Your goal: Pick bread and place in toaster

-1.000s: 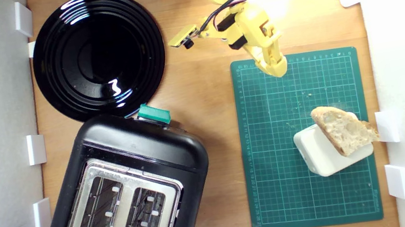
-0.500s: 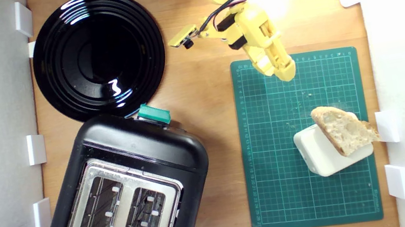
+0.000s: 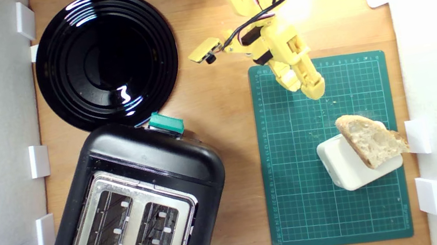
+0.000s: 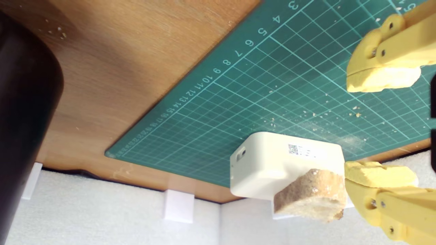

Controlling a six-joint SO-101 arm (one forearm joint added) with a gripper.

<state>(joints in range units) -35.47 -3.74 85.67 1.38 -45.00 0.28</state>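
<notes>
Black two-slot toaster (image 3: 136,214) sits at the exterior view's lower left, slots empty, green lever knob (image 3: 166,123) toward the round black plate (image 3: 105,59). Green cutting mat (image 3: 300,197) lies on the exterior view's right, crumbs scattered on it. White plastic box (image 3: 341,164) rests on the mat. Bread (image 3: 370,140) leans across the box, crust end overhanging. Yellow gripper (image 4: 381,126) hangs above the mat, jaws spread wide, empty; bread appears not yet touched.

- Your bread (image 3: 372,139), a pale holey slice with tan crust, lies tilted atop the white box (image 3: 345,163).
- Your black toaster (image 3: 136,214) sits angled, both slots empty.
</notes>
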